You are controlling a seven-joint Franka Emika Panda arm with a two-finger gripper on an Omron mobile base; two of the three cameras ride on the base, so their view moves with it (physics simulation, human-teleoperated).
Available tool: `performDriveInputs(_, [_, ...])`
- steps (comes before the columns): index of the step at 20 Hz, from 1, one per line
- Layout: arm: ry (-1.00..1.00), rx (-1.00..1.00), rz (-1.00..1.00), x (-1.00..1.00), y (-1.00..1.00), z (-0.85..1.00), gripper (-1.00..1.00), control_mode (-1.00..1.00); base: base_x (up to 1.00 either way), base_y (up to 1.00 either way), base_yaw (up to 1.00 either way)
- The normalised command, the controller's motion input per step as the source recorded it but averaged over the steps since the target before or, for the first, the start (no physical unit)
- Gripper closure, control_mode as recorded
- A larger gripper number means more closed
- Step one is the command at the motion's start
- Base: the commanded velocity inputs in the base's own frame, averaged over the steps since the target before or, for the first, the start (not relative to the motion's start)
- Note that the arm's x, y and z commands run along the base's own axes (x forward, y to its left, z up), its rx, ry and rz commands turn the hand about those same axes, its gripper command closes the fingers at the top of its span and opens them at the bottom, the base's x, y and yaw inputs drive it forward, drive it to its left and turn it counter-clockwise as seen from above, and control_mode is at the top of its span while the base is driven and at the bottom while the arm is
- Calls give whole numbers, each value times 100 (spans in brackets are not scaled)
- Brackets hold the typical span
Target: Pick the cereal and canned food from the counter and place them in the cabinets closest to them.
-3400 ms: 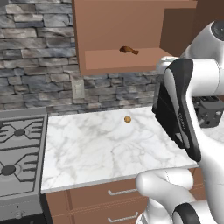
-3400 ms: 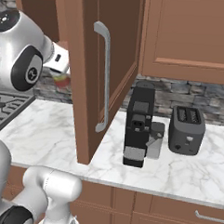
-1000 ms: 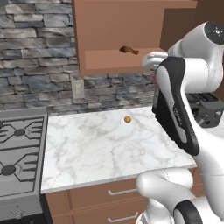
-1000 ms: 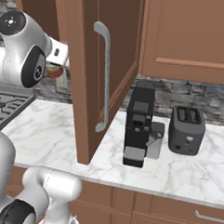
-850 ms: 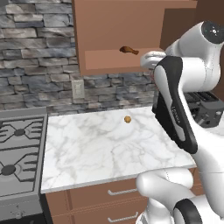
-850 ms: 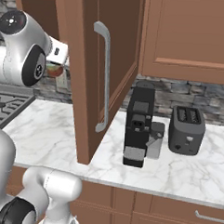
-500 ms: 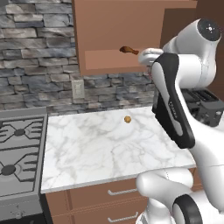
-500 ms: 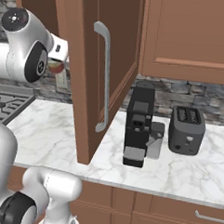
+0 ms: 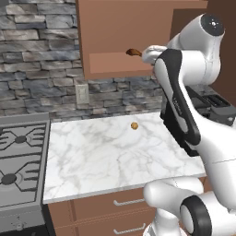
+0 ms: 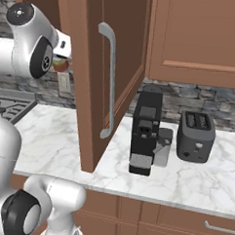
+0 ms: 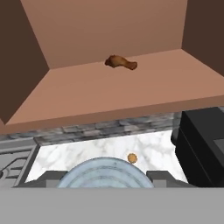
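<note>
A can with a silver ribbed lid, the canned food, sits between my gripper's fingers, which are shut on it. In the right base view the can's red and green side shows under the hand. My gripper hangs just in front of the open cabinet's shelf, level with its front edge. The shelf lies ahead and slightly above the can. Below it is the white marble counter. The cereal is out of view.
A brown drumstick-shaped item lies at the back of the shelf. A small orange ball rests on the counter. The open cabinet door stands to my right, with a coffee machine and toaster beyond. The stovetop is left.
The arm has lifted the gripper and the can up and leftward, closer to the open cabinet's shelf front. Nothing on the counter or shelf has moved.
</note>
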Motion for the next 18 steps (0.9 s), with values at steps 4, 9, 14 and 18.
performDriveInputs(4, [-1, 0, 0, 28, 10, 0, 100, -100, 0, 0, 0])
performDriveInputs(9, [0, 0, 0, 33, 9, 0, 100, -100, 0, 0, 0])
performDriveInputs(14, [0, 0, 0, 37, 6, 0, 100, -100, 0, 0, 0])
performDriveInputs(18, [0, 0, 0, 36, 5, 0, 100, -100, 0, 0, 0])
